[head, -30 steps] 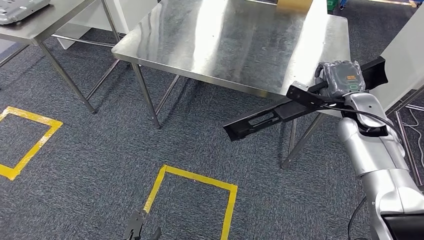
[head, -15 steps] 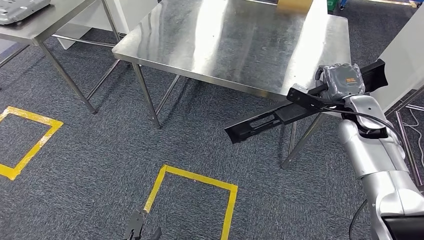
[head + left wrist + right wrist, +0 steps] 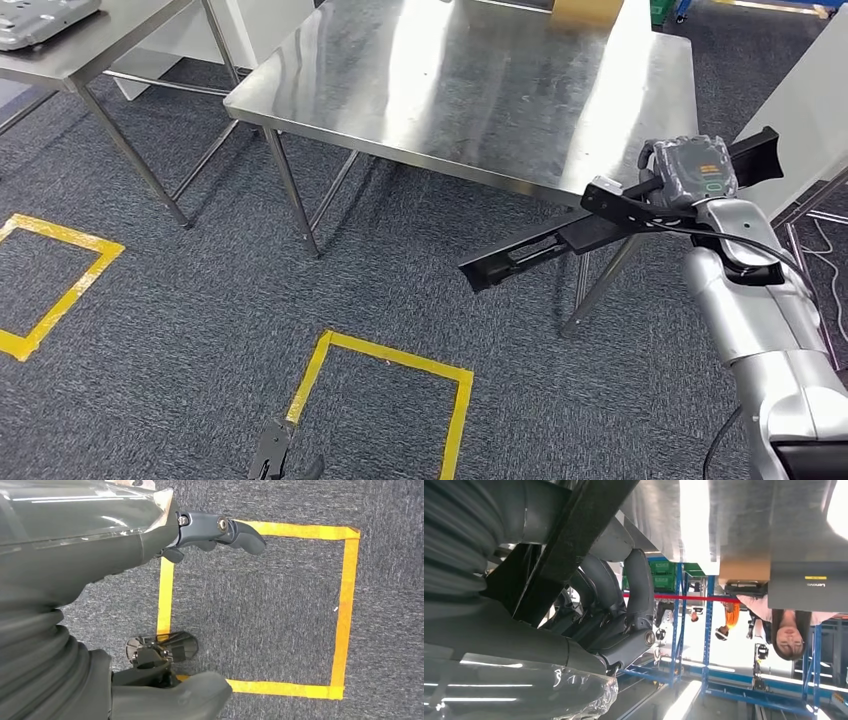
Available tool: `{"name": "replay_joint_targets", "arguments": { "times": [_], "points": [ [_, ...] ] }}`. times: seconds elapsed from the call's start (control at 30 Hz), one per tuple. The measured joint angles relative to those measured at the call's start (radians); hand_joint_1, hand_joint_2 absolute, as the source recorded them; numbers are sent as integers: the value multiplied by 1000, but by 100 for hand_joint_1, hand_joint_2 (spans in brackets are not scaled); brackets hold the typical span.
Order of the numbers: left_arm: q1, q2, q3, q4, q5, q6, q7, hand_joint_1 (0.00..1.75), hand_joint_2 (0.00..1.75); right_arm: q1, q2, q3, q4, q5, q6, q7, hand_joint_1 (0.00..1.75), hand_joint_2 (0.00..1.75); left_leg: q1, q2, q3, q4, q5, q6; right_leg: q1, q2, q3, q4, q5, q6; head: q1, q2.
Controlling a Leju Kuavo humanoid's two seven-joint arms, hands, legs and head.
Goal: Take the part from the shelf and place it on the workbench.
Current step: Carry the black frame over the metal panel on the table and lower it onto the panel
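A long black part (image 3: 560, 240) hangs in the air beside the near right corner of the steel workbench (image 3: 470, 90), above the level of its top. My right hand (image 3: 690, 170) grips the part near its right end. Close up in the right wrist view, the fingers (image 3: 624, 610) wrap around the black part (image 3: 574, 535). My left hand (image 3: 215, 532) hangs low over the carpet with its fingers apart and nothing in it; its tips (image 3: 270, 455) show at the bottom of the head view.
Yellow tape squares (image 3: 385, 400) mark the grey carpet in front of the workbench. A second steel table (image 3: 80, 50) with a grey tray stands at the far left. Blue shelving (image 3: 704, 630) and a person (image 3: 789, 625) are beyond the workbench.
My right hand has shifted a little right and down with the part, whose free end has swung slightly lower.
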Motion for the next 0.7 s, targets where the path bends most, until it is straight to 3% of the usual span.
{"name": "replay_joint_targets", "arguments": {
  "times": [0.03, 0.07, 0.17, 0.23, 0.27, 0.37, 0.4, 0.43, 0.47, 0.53, 0.57, 0.6, 0.7],
  "points": [
    [0, 0, 0, 0, 0, 0, -1, 0, 175, 0, -1, 0, -1, 0, 1, 0, 152, 175, 2, 1, 0, 3, -2, -8, -1, -2, 29, -66, 16, 4, 0, 0],
    [0, 0, 0, 0, -1, 0, -1, 0, 175, -1, -2, 0, -3, 1, 1, 0, 152, 175, 3, 1, -2, 5, -4, -16, 1, -4, 50, -112, 27, 0, 1, 0],
    [1, 0, 0, 0, -4, 0, -3, 0, 175, 1, -4, -1, -3, 2, 4, 0, 152, 175, 2, 2, -5, 14, -6, -37, 6, -1, 64, -132, 37, -38, -2, 0],
    [1, 1, 0, 0, -4, 1, -3, 0, 175, 2, -4, -2, -6, 3, 4, 0, 152, 175, 5, 1, -16, 39, -19, -48, -1, 2, 74, -132, 41, -50, -2, 0],
    [1, 2, 0, 0, -5, 1, -4, 0, 175, 1, -4, -2, -8, 3, 4, 0, 152, 175, 7, 1, -37, 77, -37, -55, -3, 3, 80, -132, 39, -54, -3, 0],
    [2, 1, 0, 0, -5, 1, -4, 0, 175, 0, -3, -3, -10, 3, 5, 0, 152, 175, 13, 1, -154, 266, -106, -66, 1, 6, 94, -132, 26, -69, -4, 0],
    [3, 2, 0, 0, -5, 1, -4, 0, 175, 1, -2, -3, -10, 3, 6, 0, 152, 175, 13, 1, -182, 296, -109, -66, 3, 8, 100, -132, 21, -72, -4, 0],
    [3, 2, 0, 0, -5, 1, -4, 0, 175, 1, -2, -3, -10, 3, 6, 0, 152, 175, 13, 1, -189, 284, -92, -63, 4, 11, 107, -132, 14, -73, -4, 0],
    [3, 2, 0, 0, -6, 1, -4, 0, 175, 1, -1, -3, -10, 4, 6, 0, 152, 175, 12, 0, -176, 235, -58, -58, 5, 13, 117, -132, 6, -71, -5, 0],
    [3, 3, 0, 0, -6, 1, -4, 0, 175, 1, -1, -3, -11, 4, 8, 0, 152, 175, 8, -3, -121, 94, 27, -42, 8, 15, 139, -134, -12, -67, -3, 0],
    [3, 4, 0, 1, -6, 1, -4, 0, 175, -1, -1, -3, -11, 5, 9, 0, 152, 175, 4, -6, -99, 43, 52, -35, 10, 17, 147, -138, -20, -63, -3, 0],
    [3, 4, 0, 1, -7, 1, -4, 0, 175, -1, -1, -3, -12, 5, 10, 0, 152, 175, 1, -7, -85, 13, 63, -29, 12, 18, 155, -141, -25, -58, -2, 0],
    [4, 3, 0, 1, -7, 3, -4, 0, 175, -1, -2, -4, -13, 7, 14, 0, 152, 175, -3, -7, -61, -9, 56, -15, 19, 20, 163, -133, -23, -41, -2, 0]
  ]
}}
